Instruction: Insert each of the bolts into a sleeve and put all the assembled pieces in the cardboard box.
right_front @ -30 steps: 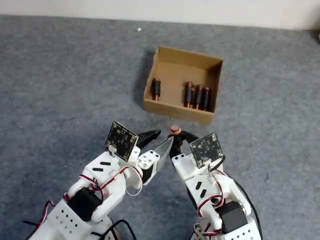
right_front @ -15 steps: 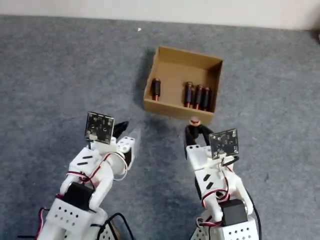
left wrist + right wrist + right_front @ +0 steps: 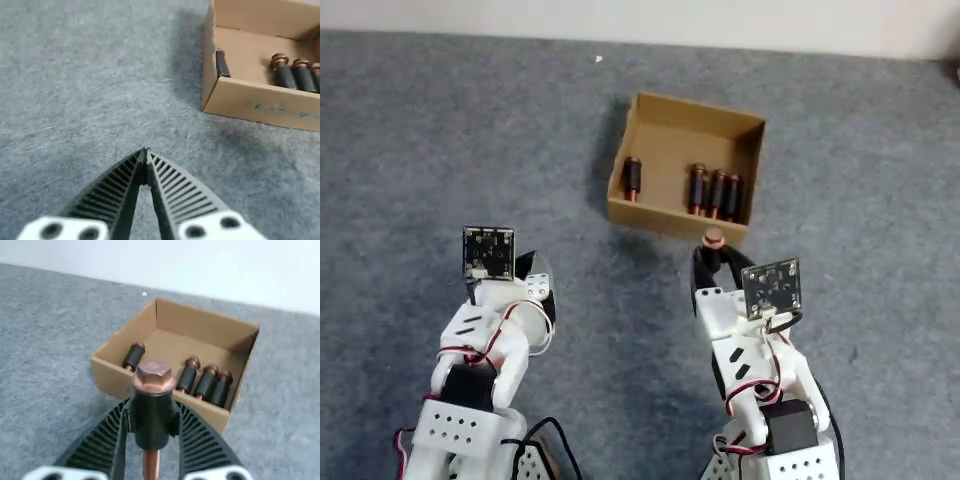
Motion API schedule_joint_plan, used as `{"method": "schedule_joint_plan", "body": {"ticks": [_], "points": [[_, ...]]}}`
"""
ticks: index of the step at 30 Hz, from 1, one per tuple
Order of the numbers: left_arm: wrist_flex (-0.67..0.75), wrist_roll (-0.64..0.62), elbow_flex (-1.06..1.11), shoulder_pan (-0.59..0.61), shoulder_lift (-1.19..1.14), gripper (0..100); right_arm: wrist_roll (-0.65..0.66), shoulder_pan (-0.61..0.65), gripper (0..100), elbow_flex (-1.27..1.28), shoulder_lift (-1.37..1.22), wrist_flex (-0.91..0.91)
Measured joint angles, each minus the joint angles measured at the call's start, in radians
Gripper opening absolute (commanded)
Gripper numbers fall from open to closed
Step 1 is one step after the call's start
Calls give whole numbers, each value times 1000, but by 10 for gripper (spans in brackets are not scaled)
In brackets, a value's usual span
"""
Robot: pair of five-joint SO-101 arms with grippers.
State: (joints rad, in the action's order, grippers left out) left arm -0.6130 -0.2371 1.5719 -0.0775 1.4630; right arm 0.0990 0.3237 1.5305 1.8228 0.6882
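High view: the right pincer (image 3: 715,262) held a sleeved bolt (image 3: 713,237) upright, just short of the box (image 3: 670,222), where four pieces (image 3: 717,192) lay. Left wrist view: the left pincer (image 3: 145,162) was closed on nothing above the tabletop (image 3: 75,75). Right wrist view: the fingers (image 3: 197,440) clamped the sleeve (image 3: 151,415). The piece was likely rigid, light and slick, and best gripped mid-sleeve.

— What sort of place is this?
— A robotics lab or a hobbyist's test bench, most likely. A small white left arm (image 3: 480,345) and right arm (image 3: 750,350) sit side by side, with loose red and black wires (image 3: 752,392) and a bare camera board (image 3: 487,252).
— And the setting?
— Grey felt-like matting (image 3: 420,150) with a plain pale wall (image 3: 620,15) behind it. The narrow view can't settle whether it's a lab or a home.
— Anything else?
— A plain cardboard box (image 3: 675,222) holding sleeved bolts (image 3: 717,192).
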Motion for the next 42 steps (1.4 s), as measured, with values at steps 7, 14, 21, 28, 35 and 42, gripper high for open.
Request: {"method": "schedule_joint_plan", "body": {"ticks": [7,14,21,28,35,42], "points": [[75,2,101,17,204,6,58,0,5,-89,-126,-3],[-58,2,101,11,342,6,60,0,5,-359,-514,-3],[-147,2,103,11,342,6,60,0,5,-617,-942,-147],[-167,2,103,11,342,6,60,0,5,-743,-1312,-388],[-167,2,103,11,342,6,60,0,5,-761,-1583,-628],[-173,2,103,11,342,6,60,0,7,-761,-1737,-770]]}}
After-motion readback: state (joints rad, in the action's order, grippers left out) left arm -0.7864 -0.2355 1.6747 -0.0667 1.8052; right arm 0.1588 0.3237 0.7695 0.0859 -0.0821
